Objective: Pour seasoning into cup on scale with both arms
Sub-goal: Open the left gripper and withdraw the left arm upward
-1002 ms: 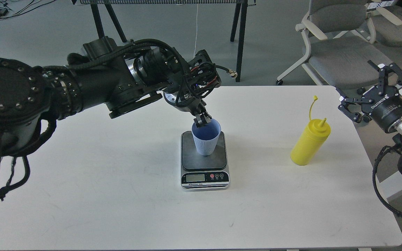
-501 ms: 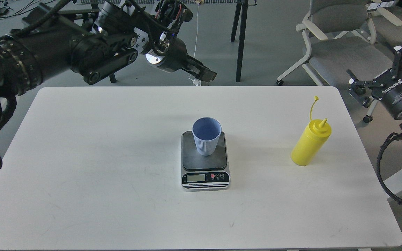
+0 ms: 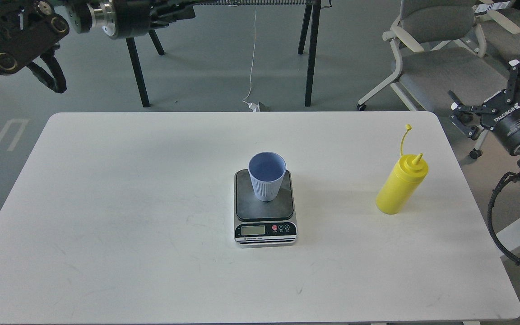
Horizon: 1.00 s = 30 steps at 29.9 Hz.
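The light-blue ribbed cup [image 3: 266,177] stands upright on the dark plate of the silver scale [image 3: 265,222] at the table's middle. The yellow squeeze bottle of seasoning [image 3: 400,185] stands upright on the table at the right, its cap strap sticking up. My right gripper [image 3: 490,89] is open and empty, beyond the table's right edge, up and to the right of the bottle. My left arm is raised at the top left, far from the cup. Its gripper [image 3: 172,10] is dark and partly cut off by the frame's top edge.
The white table [image 3: 129,216] holds only the scale, cup and bottle. Grey office chairs [image 3: 440,67] stand behind the table's right corner. Black legs of a stand [image 3: 309,54] are behind the table. Cables hang from my right arm [image 3: 494,225] off the right edge.
My left gripper let go of the cup's rim and the arm swung up and back to the top left. My right gripper rose a little and stayed up and to the right of the bottle.
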Each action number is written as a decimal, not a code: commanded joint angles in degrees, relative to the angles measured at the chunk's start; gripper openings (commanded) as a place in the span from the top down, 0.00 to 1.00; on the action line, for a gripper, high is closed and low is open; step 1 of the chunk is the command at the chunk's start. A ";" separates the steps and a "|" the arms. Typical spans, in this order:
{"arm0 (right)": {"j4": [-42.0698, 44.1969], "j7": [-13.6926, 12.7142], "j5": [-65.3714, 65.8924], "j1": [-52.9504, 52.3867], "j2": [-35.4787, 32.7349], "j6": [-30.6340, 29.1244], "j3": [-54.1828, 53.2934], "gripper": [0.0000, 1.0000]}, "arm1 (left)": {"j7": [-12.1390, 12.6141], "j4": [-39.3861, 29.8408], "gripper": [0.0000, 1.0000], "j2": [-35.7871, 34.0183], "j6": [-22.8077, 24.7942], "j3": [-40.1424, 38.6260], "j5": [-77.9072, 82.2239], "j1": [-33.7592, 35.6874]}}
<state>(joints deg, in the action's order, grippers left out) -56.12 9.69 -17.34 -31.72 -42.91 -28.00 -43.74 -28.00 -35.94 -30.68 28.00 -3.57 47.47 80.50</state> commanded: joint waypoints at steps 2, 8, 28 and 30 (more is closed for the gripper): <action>0.22 -0.11 0.02 0.17 -0.07 0.00 0.32 0.01 | 0.00 0.00 0.17 -3.42 0.00 -7.14 -1.33 -6.66; -0.65 -0.02 -0.33 0.69 -2.44 0.00 -0.11 0.01 | 0.00 0.08 0.16 -4.39 0.00 -10.84 -4.91 -13.78; -6.53 4.37 -34.50 11.58 -13.52 0.00 -6.18 0.01 | 0.00 0.08 0.15 -4.39 0.00 -11.28 -9.77 -20.20; -8.64 4.19 -37.84 14.04 -13.43 0.00 -6.18 0.01 | 0.00 0.08 0.15 -4.48 0.00 -11.28 -9.68 -20.82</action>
<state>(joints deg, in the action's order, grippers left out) -62.23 14.05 -51.09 -20.75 -56.36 -28.00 -49.68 -28.00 -35.85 -35.14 28.00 -14.92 37.65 60.43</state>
